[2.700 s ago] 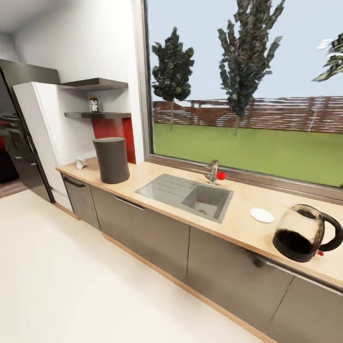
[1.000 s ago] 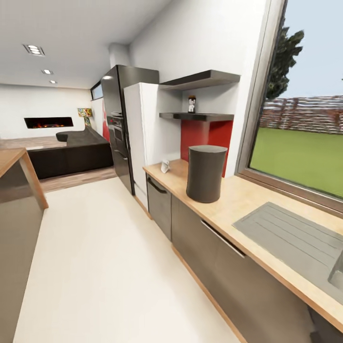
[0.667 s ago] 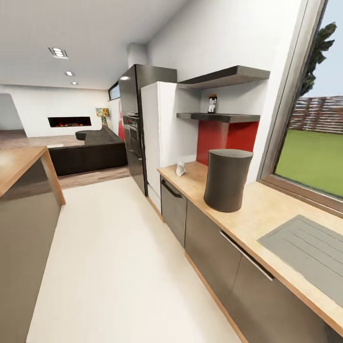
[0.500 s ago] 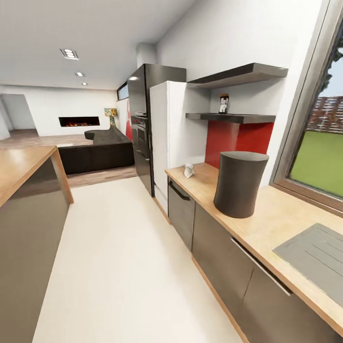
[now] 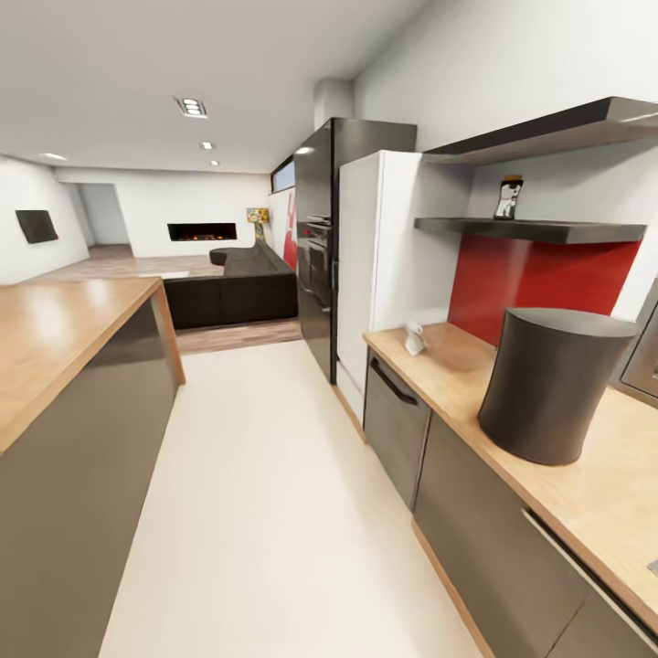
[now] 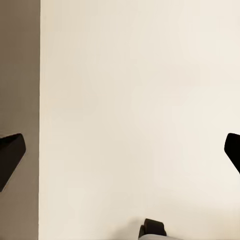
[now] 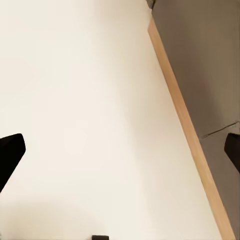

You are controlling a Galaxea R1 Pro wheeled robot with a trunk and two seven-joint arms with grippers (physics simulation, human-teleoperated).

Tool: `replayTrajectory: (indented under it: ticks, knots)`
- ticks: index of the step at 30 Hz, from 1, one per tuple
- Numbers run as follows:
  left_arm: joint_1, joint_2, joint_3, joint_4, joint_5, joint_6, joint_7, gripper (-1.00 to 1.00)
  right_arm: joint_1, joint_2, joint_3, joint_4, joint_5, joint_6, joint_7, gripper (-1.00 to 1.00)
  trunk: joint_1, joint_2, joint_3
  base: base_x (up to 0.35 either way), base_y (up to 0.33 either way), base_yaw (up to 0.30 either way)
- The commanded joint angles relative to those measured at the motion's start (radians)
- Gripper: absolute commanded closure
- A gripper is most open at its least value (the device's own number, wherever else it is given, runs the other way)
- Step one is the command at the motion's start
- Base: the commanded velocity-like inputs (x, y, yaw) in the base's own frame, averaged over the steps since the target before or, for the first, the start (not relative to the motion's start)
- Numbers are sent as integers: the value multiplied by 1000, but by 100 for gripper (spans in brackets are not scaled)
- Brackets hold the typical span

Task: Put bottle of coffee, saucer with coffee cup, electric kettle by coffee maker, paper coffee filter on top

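The kitchen countertop (image 5: 457, 375) runs along the right in the head view. On it stands the coffee maker (image 5: 554, 384), showing its plain dark rounded side. A small pale paper coffee filter (image 5: 414, 340) lies near the counter's far end. The bottle of coffee (image 5: 508, 197) stands on the lower kitchen shelf (image 5: 539, 229) above the red wall panel. The saucer, coffee cup and electric kettle are out of view. My left gripper (image 6: 120, 155) is open over the cream floor. My right gripper (image 7: 120, 155) is open too, over the floor beside the cabinet plinth (image 7: 185, 120).
A wood-topped island (image 5: 64, 347) with dark sides stands at the left. A cream floor aisle (image 5: 274, 512) runs between it and the dark cabinet fronts (image 5: 475, 512). Beyond are a white fridge (image 5: 384, 265), a black oven tower (image 5: 320, 265) and a dark sofa (image 5: 238, 292).
The head camera has swung left and moved along the counter: kettle, saucer, sink and window have left the picture, and the coffee maker and shelf look nearer. No object has moved.
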Motion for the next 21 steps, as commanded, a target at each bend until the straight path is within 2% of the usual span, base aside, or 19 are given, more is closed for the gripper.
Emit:
replayTrajectory:
  ticks: [1,6,21]
  knots:
    - [-1,0,0,1,6,-3,-2,-100,0,0,0,0,10,-2,-3,-100,1,-1,-1,333,108,223]
    - [-1,0,0,1,6,-3,-2,-100,0,0,0,0,10,-2,-3,-100,1,-1,-1,333,99,77]
    - [-1,0,-1,6,5,-3,-1,-100,0,0,4,1,15,-4,-3,-100,1,-1,-1,333,94,3]
